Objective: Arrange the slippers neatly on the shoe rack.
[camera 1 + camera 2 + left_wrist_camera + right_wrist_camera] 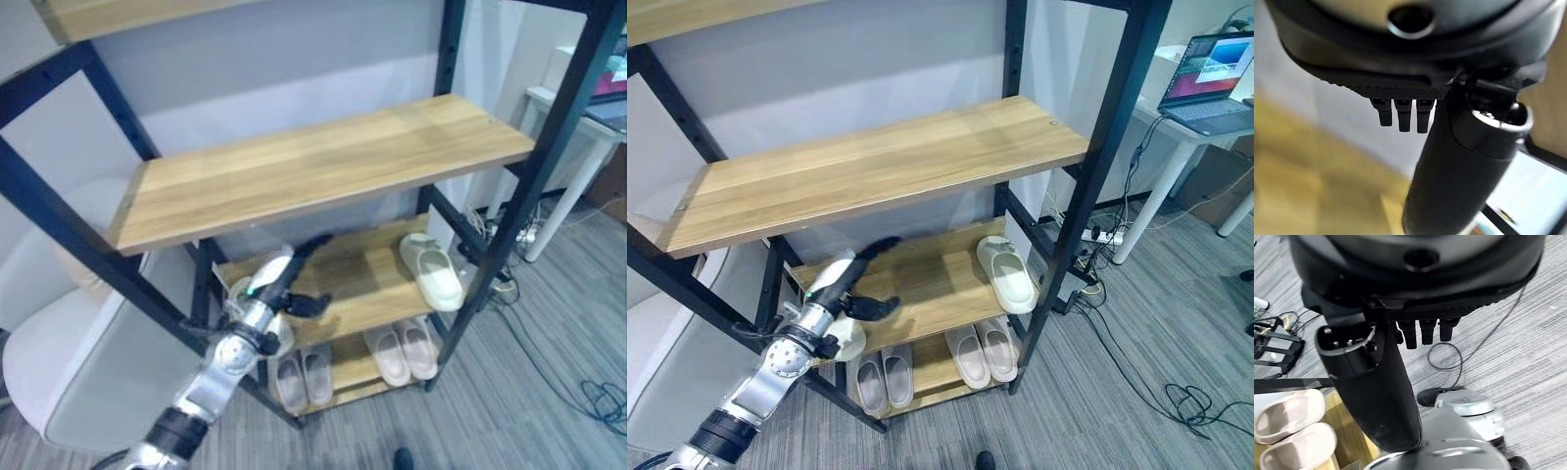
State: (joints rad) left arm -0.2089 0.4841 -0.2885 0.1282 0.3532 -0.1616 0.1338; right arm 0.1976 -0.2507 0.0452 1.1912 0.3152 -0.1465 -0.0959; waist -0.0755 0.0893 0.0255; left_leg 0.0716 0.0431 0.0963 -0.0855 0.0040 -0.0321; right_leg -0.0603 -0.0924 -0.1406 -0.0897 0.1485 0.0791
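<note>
The shoe rack (pixel 323 166) is standing against a pale wall, a black metal frame carrying wooden shelves. Slippers counted: five in clear view. One cream pair (pixel 433 271) is lying side by side at the right end of the middle shelf (pixel 362 269), toe toward the wall. On the bottom shelf (pixel 348 367) two pairs are sitting: a grey pair (pixel 304 375) toward the left and a beige pair (pixel 403 352) toward the right, each pair's slippers touching or just beside each other. A further pale slipper (pixel 848 338) is showing under the left arm at the left end of the middle shelf; it cannot be told whether it is one or two.

The left robot hand (pixel 291 277) is reaching over the left part of the middle shelf, fingers extended and thumb spread, grasping nothing. The right robot hand (pixel 1400 357) is hanging over the grey floor (pixel 1528 362) beside the rack, fingers straight, released and holding nothing.

A white table (pixel 1176 147) with one laptop (pixel 1212 80) is standing to the right of the rack.
</note>
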